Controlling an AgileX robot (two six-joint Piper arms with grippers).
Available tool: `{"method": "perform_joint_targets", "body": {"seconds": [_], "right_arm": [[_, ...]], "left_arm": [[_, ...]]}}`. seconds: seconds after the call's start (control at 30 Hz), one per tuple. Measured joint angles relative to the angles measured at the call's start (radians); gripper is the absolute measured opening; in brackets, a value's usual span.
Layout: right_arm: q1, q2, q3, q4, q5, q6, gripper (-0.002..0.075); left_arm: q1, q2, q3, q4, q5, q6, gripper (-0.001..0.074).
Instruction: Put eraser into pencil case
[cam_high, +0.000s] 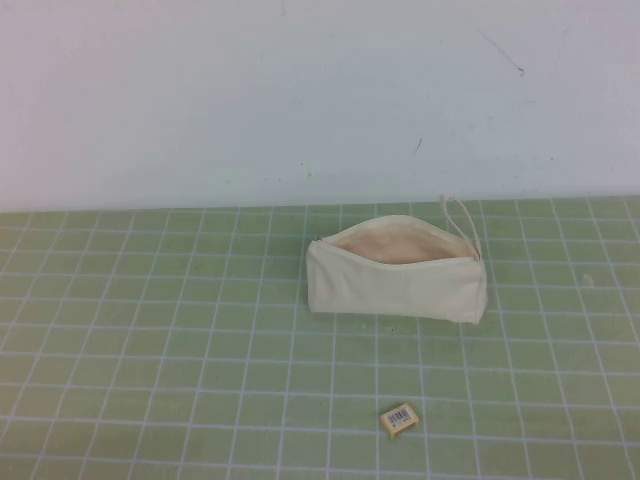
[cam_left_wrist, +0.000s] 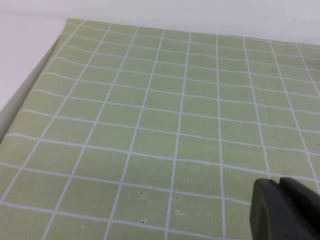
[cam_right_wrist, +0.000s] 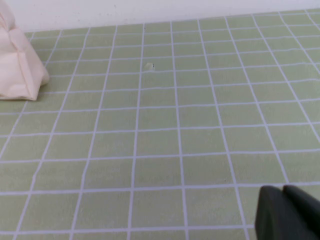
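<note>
The cream fabric pencil case (cam_high: 398, 278) stands on the green grid mat right of centre, its zip open, showing pale beige lining and a thin cord loop at its right end. One end of it also shows in the right wrist view (cam_right_wrist: 17, 67). The tiny tan eraser (cam_high: 400, 419) with a white barcode label lies on the mat in front of the case, apart from it. Neither arm shows in the high view. My left gripper (cam_left_wrist: 279, 182) is shut and empty over bare mat. My right gripper (cam_right_wrist: 282, 189) is shut and empty over bare mat, well away from the case.
The green grid mat (cam_high: 160, 330) covers the table up to a white wall (cam_high: 300, 90) at the back. The mat's edge and the white table show in the left wrist view (cam_left_wrist: 30, 95). A small speck lies on the mat in the right wrist view (cam_right_wrist: 149, 66).
</note>
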Motion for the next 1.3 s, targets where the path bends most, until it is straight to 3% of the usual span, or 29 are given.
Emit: {"method": "perform_joint_targets", "body": {"seconds": [1.07, 1.2, 1.3], "right_arm": [[0.000, 0.000, 0.000, 0.016, 0.000, 0.000, -0.0001], [0.000, 0.000, 0.000, 0.176, -0.006, 0.003, -0.0001], [0.000, 0.000, 0.004, 0.479, -0.025, 0.033, -0.0001]], "left_arm": [[0.000, 0.000, 0.000, 0.000, 0.000, 0.000, -0.0002], [0.000, 0.000, 0.000, 0.000, 0.000, 0.000, -0.0003], [0.000, 0.000, 0.000, 0.000, 0.000, 0.000, -0.0003]]}}
